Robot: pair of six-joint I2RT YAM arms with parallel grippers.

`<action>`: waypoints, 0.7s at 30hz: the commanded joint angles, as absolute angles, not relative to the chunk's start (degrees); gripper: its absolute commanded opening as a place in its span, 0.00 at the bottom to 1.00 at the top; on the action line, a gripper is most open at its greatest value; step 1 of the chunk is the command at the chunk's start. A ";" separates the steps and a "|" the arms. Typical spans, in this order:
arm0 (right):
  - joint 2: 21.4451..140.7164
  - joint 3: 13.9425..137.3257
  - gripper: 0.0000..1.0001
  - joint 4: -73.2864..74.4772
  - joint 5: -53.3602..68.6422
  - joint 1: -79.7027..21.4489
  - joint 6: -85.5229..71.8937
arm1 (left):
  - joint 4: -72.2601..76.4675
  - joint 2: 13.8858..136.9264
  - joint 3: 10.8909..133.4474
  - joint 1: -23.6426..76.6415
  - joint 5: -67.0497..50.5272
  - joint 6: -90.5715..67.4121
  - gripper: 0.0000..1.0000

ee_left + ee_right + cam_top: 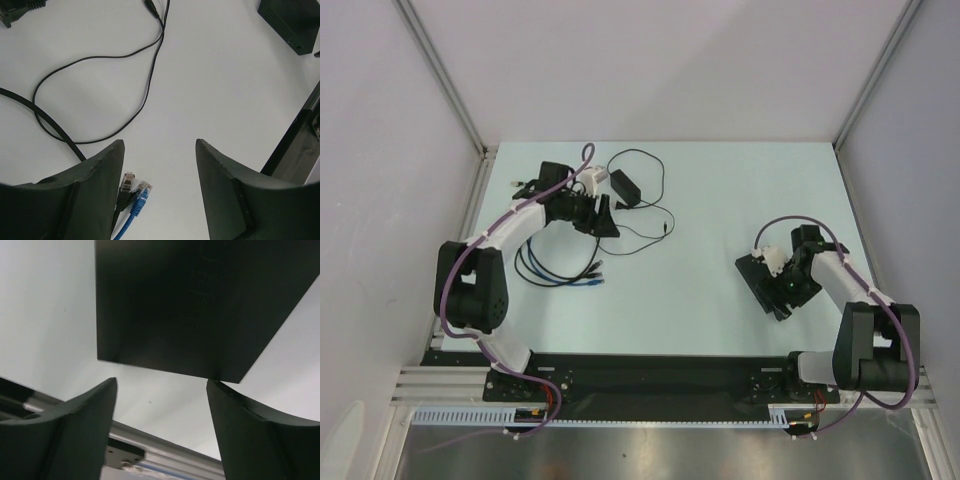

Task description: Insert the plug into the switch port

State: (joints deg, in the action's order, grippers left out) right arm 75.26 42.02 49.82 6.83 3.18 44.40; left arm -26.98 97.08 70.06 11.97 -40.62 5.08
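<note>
1. Left gripper (159, 142): jaws spread, bare table (225, 90) directly ahead.
2. Obstructions there: thin black cable (145, 95) loops across the approach; blue plug (141, 195) and black plug (127, 182) lie just beside one finger.
3. Right gripper (161, 381): jaws spread; switch (200, 305) lies close ahead, blocking the forward path.
4. Overhead: bare table separates both plugs from the switch.
</note>
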 commanded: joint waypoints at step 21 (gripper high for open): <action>91.68 63.01 0.77 39.89 19.75 -1.15 22.76 | -28.66 110.03 79.80 31.11 -18.91 26.63 0.58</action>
State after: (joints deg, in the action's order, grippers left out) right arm 95.22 58.78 36.23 11.64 -2.07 21.08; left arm -30.04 107.70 75.90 30.59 -24.80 23.18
